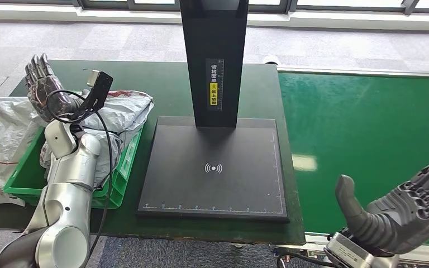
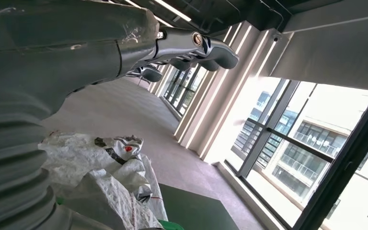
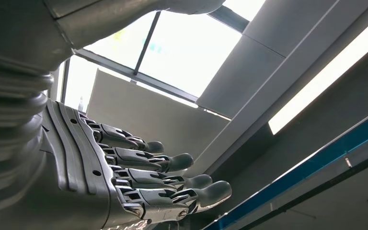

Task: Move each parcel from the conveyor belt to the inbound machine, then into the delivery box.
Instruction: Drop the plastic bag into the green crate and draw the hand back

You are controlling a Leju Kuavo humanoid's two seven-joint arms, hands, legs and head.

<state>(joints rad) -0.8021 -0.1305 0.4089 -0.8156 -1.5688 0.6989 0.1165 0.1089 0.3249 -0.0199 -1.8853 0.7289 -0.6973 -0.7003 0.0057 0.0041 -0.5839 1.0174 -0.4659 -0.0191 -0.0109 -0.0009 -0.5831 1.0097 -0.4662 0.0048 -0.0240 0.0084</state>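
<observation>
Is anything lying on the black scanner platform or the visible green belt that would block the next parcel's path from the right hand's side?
Nothing visible: the black scanner platform and green conveyor belt lie bare. The open right hand hovers over the belt's near edge.

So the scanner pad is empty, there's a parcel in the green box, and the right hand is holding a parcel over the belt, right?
Not quite. The head view shows the right hand open and empty above the conveyor belt. The scanner pad is bare, and a parcel lies in the green box.
</observation>
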